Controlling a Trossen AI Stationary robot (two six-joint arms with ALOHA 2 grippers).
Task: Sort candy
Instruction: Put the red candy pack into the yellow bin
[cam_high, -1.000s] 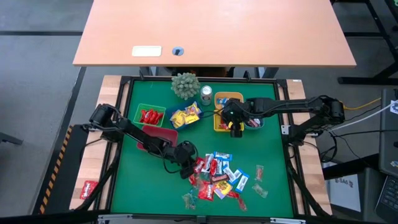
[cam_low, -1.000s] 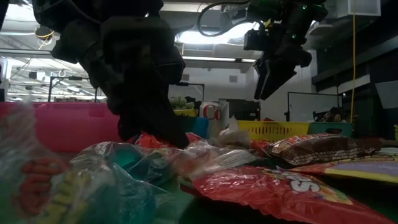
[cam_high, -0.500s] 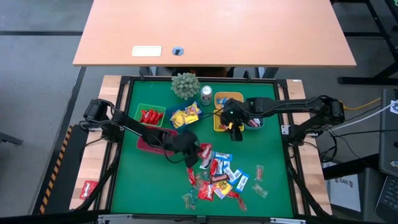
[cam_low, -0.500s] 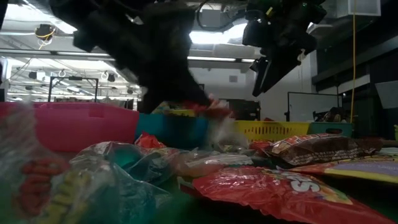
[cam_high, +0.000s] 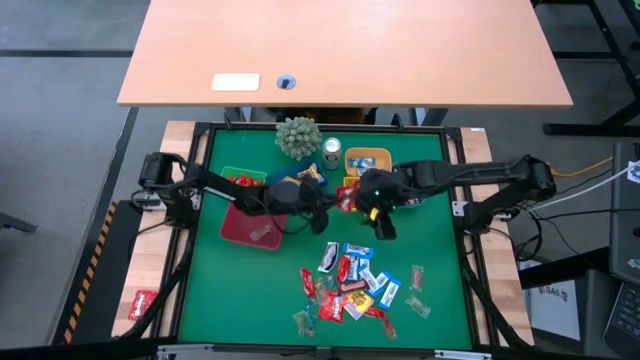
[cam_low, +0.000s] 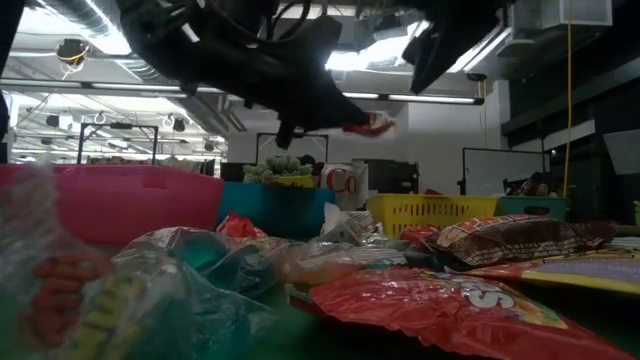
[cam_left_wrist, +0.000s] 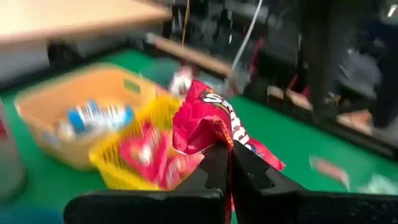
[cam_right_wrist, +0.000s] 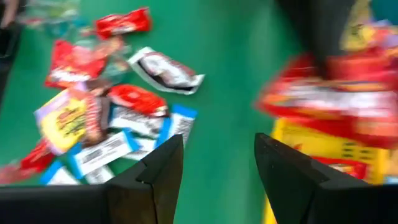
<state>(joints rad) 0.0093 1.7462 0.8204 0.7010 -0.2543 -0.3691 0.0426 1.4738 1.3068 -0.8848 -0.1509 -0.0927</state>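
Candy pile (cam_high: 352, 285) on the mat, near edge. Left gripper (cam_high: 332, 203) mid-table, clenched on a red candy (cam_left_wrist: 208, 121), lifted beside the yellow bin (cam_high: 352, 195). Right gripper (cam_high: 385, 228) next to it, fingers spread, nothing held. Can (cam_high: 331, 152) and plant (cam_high: 297, 137) at the far edge.

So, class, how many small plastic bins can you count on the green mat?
6 square plastic bins: green, maroon, blue on the left; orange, yellow, teal on the right. Arms may hide more.
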